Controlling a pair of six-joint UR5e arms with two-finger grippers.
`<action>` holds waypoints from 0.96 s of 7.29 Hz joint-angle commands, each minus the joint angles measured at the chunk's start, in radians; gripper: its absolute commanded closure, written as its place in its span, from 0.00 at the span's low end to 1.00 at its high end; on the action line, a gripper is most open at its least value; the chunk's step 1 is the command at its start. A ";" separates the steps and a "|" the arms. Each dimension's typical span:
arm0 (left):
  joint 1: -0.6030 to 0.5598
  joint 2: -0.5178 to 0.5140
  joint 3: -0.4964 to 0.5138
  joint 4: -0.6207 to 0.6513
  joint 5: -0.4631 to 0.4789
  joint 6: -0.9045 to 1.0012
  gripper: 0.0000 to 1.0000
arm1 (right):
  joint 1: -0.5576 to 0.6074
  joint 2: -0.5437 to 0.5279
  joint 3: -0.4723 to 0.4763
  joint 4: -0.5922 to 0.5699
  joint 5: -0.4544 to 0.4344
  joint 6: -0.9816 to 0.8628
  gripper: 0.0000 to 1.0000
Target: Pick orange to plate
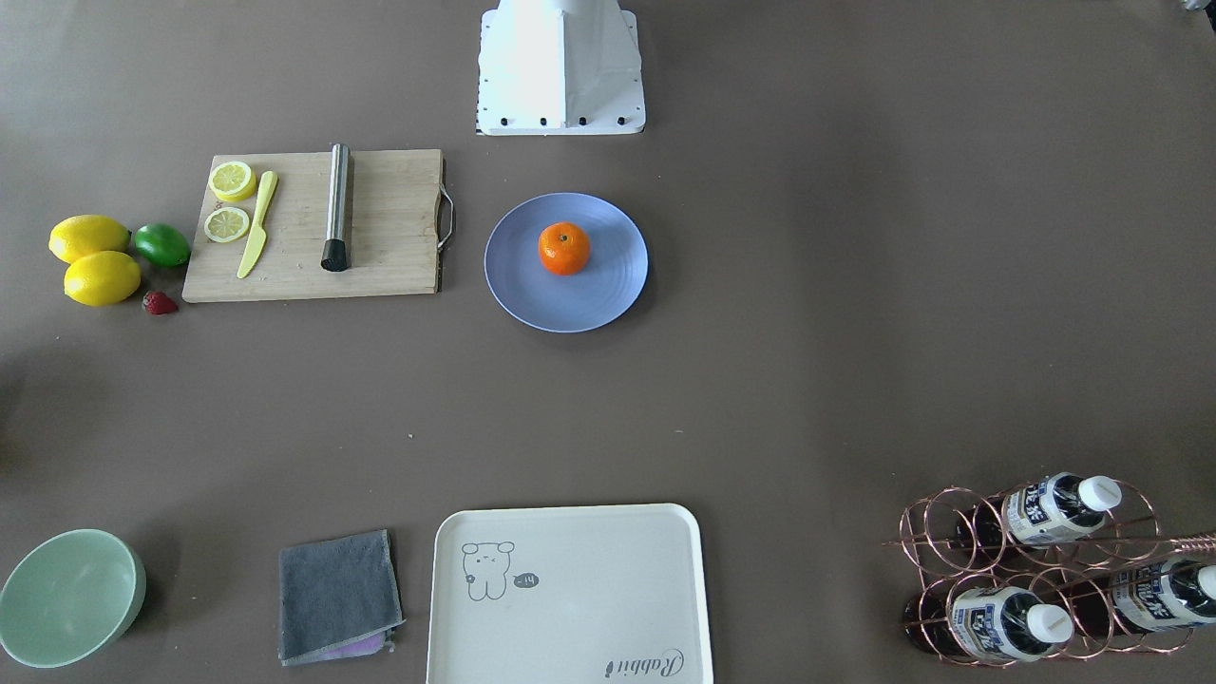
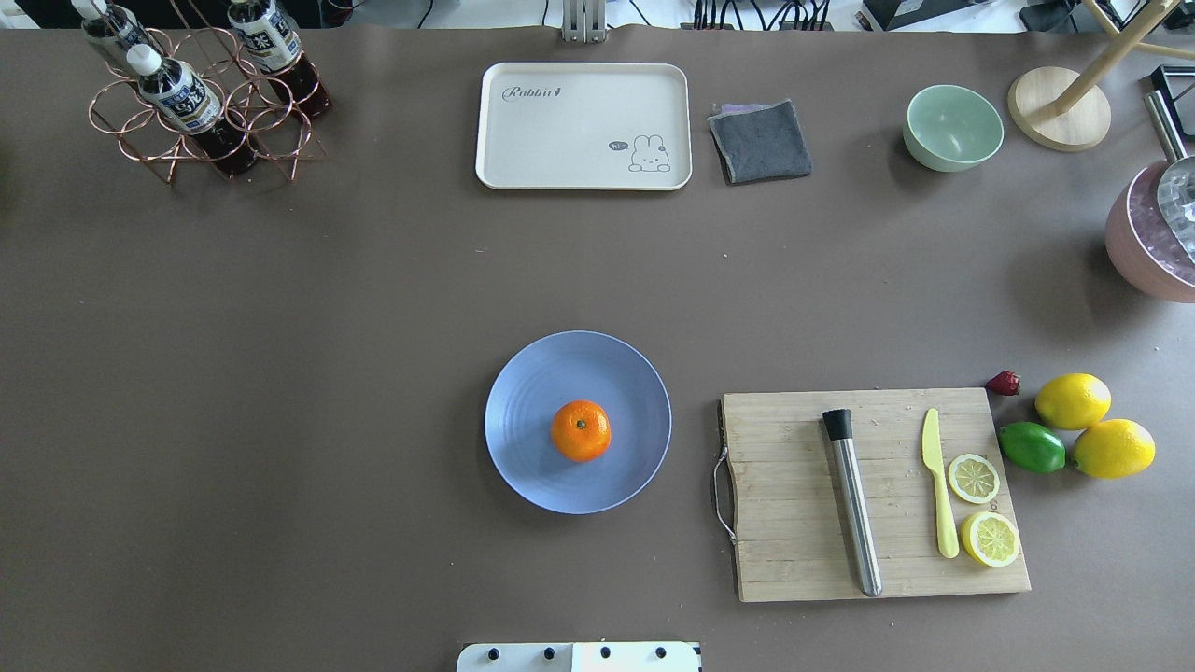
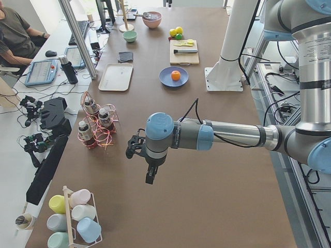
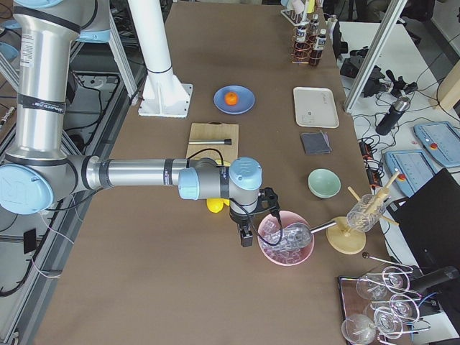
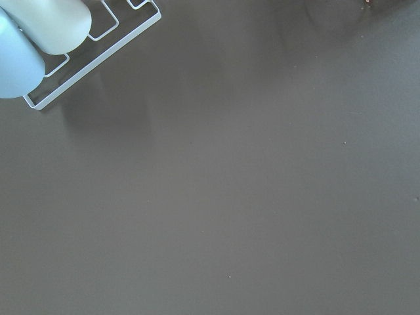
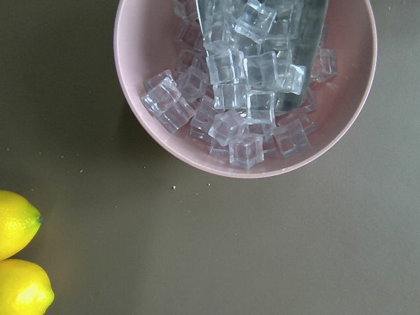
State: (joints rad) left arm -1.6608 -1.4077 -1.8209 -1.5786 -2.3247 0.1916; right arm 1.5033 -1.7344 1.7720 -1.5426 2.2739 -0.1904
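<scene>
The orange (image 2: pixel 581 430) sits near the middle of the periwinkle-blue plate (image 2: pixel 532 401), stem dot up, in the centre of the table. The front-facing view shows the same orange (image 1: pixel 563 249) resting on the plate (image 1: pixel 608 294) with nothing touching it. Neither gripper appears in the overhead or front-facing views. My left gripper (image 3: pixel 134 149) hangs far from the plate, near the bottle rack end, and it is empty, but I cannot tell whether it is open or closed. My right gripper (image 4: pixel 271 203) hovers beside a pink bowl of ice at the opposite end, and it is empty too, but whether it is open or closed cannot be told either.
A wooden cutting board (image 2: pixel 794 523) with a steel muddler, yellow knife and lemon slices lies right of the plate. Two lemons (image 2: pixel 1073 400), a lime and a strawberry sit beyond it. A cream tray (image 2: pixel 583 125), grey cloth, mint bowl (image 2: pixel 952 127) and bottle rack (image 2: pixel 201 103) line the far edge.
</scene>
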 commanded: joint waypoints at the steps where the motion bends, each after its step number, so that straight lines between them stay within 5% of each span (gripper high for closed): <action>1: -0.020 -0.004 0.000 -0.004 -0.001 -0.001 0.02 | 0.000 0.001 -0.008 -0.001 -0.001 0.006 0.00; 7: -0.019 -0.013 0.019 -0.044 -0.004 -0.009 0.02 | 0.005 -0.007 -0.005 -0.001 -0.007 0.012 0.00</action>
State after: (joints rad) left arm -1.6794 -1.4229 -1.8008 -1.5978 -2.3249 0.1849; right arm 1.5078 -1.7364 1.7649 -1.5419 2.2630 -0.1859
